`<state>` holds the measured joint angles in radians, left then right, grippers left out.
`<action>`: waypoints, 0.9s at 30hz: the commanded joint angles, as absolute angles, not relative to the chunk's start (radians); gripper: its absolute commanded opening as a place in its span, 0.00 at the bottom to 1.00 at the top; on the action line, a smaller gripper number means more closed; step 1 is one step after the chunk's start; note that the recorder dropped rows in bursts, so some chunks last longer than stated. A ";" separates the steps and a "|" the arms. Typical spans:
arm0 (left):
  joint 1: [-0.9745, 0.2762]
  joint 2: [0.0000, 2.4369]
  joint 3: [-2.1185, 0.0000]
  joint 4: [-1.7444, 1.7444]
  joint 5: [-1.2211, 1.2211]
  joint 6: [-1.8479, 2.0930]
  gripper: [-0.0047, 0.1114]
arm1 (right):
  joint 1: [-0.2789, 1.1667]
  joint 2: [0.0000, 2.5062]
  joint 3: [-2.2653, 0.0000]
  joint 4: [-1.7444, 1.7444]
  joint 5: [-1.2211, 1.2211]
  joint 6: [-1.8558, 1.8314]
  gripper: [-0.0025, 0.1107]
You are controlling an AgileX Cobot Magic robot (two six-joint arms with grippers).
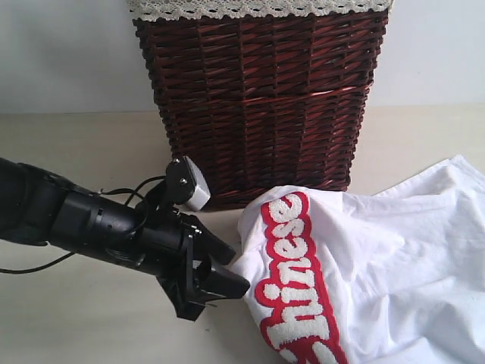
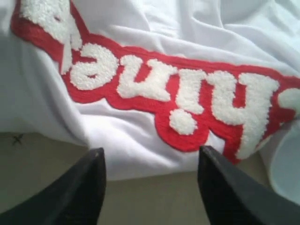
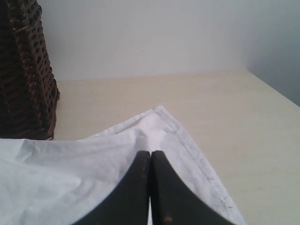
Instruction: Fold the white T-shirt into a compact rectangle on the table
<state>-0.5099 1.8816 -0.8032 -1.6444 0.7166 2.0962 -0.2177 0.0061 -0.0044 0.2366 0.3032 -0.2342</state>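
Table (image 1: 76,318): wicker basket (image 1: 258,106), contents hidden; left end effector (image 1: 236,268) spread; right end effector (image 3: 150,157) shut and empty above white T-shirt (image 1: 394,258).

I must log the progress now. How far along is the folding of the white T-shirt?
Done: nothing visible; the white T-shirt lies rumpled and unfolded on the table. In hand: the right pincer is shut on nothing, above the shirt; the left pincer, open, faces the edge by the red lettering. Left: every fold.
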 commanded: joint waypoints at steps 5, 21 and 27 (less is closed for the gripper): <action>-0.539 1.979 -0.886 -1.655 0.727 2.099 0.30 | -0.216 0.000 0.000 0.234 0.293 -0.234 0.02; -0.539 1.839 -0.886 -1.595 0.758 2.099 0.04 | -0.216 0.000 0.000 0.234 0.293 -0.234 0.02; -0.539 1.935 -0.884 -1.527 0.639 2.097 0.52 | -0.216 0.000 0.000 0.234 0.293 -0.234 0.02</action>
<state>-0.5340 1.9218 -0.8835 -1.5162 0.6457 2.0962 -0.2177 0.0061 -0.0044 0.2366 0.3032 -0.2342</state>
